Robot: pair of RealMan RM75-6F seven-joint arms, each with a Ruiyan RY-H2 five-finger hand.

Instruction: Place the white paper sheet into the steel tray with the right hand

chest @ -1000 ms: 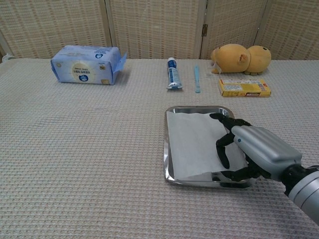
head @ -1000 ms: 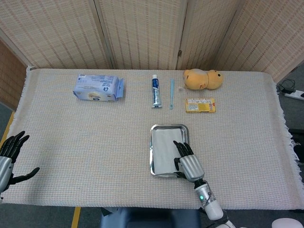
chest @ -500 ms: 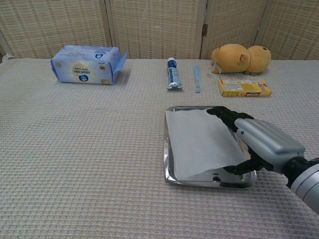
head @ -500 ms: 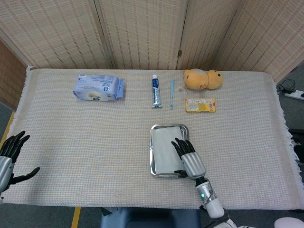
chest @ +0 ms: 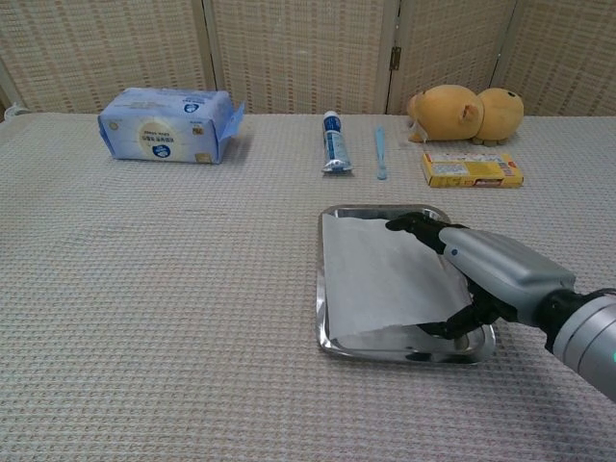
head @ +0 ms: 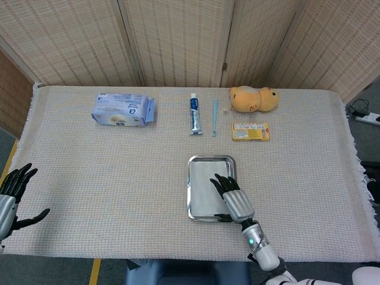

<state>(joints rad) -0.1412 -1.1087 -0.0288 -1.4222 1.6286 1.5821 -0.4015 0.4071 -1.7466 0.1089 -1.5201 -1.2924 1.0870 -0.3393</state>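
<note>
The white paper sheet (head: 203,185) (chest: 380,282) lies in the steel tray (head: 211,158) (chest: 377,209) at the middle of the table. Its right edge is lifted and leans against my right hand (head: 232,199) (chest: 487,273). That hand reaches over the tray's right side with fingers stretched out; the fingertips (chest: 402,225) touch the sheet's far right corner and the thumb sits low by the near right corner. My left hand (head: 12,193) hangs off the table's left edge, fingers spread and holding nothing; the chest view does not show it.
Along the back of the table lie a blue wipes pack (head: 123,110) (chest: 168,125), a toothpaste tube (head: 193,113) (chest: 334,142), a toothbrush (head: 214,117) (chest: 380,151), a yellow plush toy (head: 253,99) (chest: 467,114) and a small yellow box (head: 250,131) (chest: 472,168).
My right hand's fingers have uncurled from the sheet and stretched out, and the hand has shifted slightly left. The sheet's right edge has risen against it. The left hand has not moved.
</note>
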